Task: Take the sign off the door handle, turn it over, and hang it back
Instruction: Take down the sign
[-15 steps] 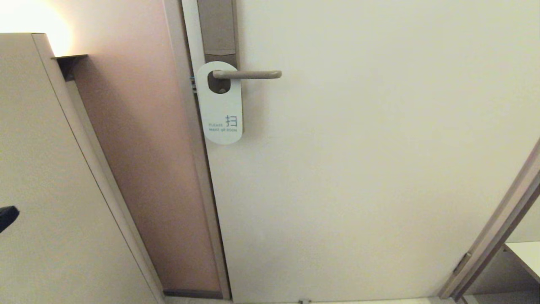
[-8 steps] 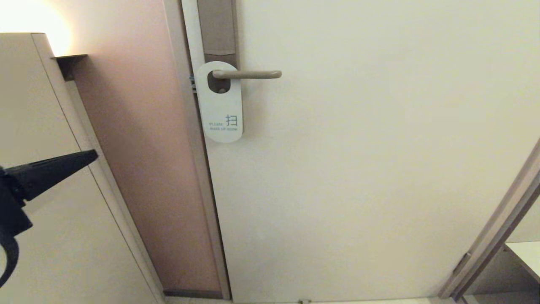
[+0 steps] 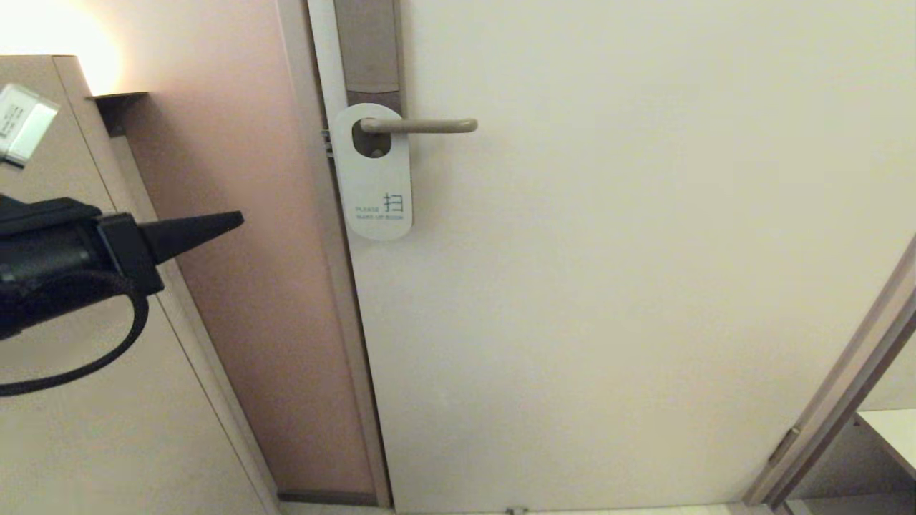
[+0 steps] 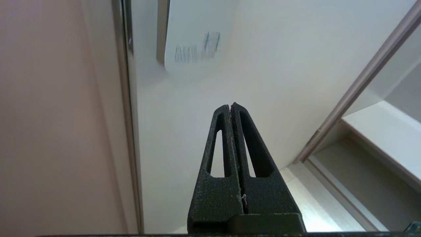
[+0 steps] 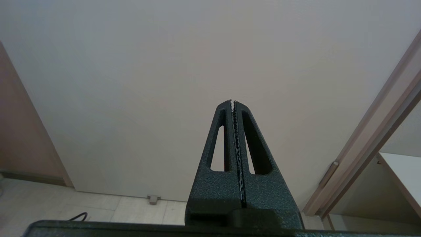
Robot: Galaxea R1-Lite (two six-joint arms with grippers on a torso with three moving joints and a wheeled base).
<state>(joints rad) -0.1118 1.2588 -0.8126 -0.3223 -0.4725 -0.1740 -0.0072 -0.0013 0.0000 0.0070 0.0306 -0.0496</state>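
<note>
The matte black, wedge-shaped left pincer (image 3: 232, 219) is trailing a looping black cable (image 3: 86, 361) and showing slotted, tapering fingers (image 4: 218, 148).

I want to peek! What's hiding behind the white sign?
Through the sign's oval hole you see the brown backplate and the door handle's root. Below, the card covers the door; its back face is hidden.

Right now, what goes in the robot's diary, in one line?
sign: on door handle, white face out | left gripper: shut, empty, short of sign | right gripper: shut, empty
</note>
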